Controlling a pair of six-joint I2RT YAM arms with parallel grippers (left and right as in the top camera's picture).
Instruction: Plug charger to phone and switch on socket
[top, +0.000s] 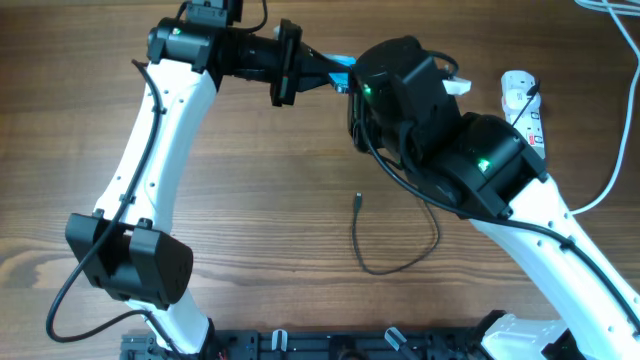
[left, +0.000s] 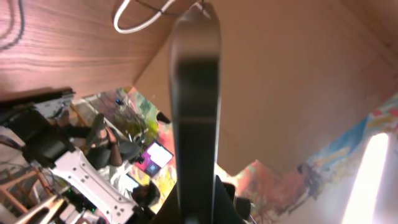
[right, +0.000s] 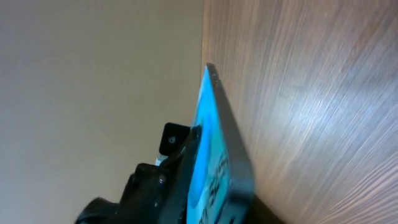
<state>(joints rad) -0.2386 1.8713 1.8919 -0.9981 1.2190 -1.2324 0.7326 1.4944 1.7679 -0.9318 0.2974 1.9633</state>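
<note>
The phone (top: 342, 63), with a cyan screen, is held edge-on above the far middle of the table, between both arms. My left gripper (top: 325, 72) is shut on it; in the left wrist view the phone's dark edge (left: 196, 93) rises from between the fingers (left: 196, 211). My right gripper (top: 352, 92) is opening around the phone (right: 214, 155), with a black finger on the screen side (right: 214, 208). The charger's black cable (top: 385, 268) lies looped on the table, its connector tip (top: 358, 200) free. The white socket (top: 524, 105) lies at the far right with a black plug in it.
The thick white cord (top: 612, 185) trails from the socket along the right edge; a loop of it shows in the left wrist view (left: 134, 26). The right arm's body partly covers the socket's near end. A black rail runs along the table's front edge (top: 330, 345).
</note>
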